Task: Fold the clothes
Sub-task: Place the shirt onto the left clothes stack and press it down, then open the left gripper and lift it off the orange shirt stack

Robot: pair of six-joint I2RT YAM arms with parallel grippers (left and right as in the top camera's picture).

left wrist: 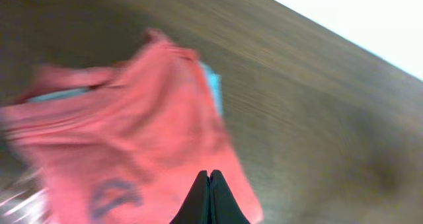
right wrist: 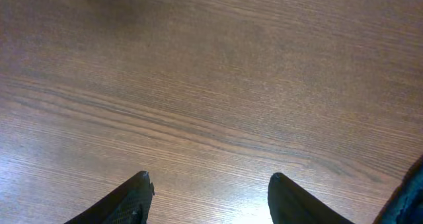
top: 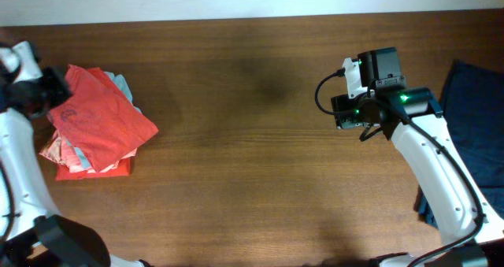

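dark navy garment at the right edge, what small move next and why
Probably swing the right gripper toward the dark navy garment. Its jaws stand open over bare brown wooden table, holding nothing, and that cloth appears unfolded nearby. The pile of coral-red shirts on the left looks already folded, with the left gripper shut over it.

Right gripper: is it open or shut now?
Open. In the right wrist view, the right gripper holds its two fingers wide apart, and only the wooden table shows between them.
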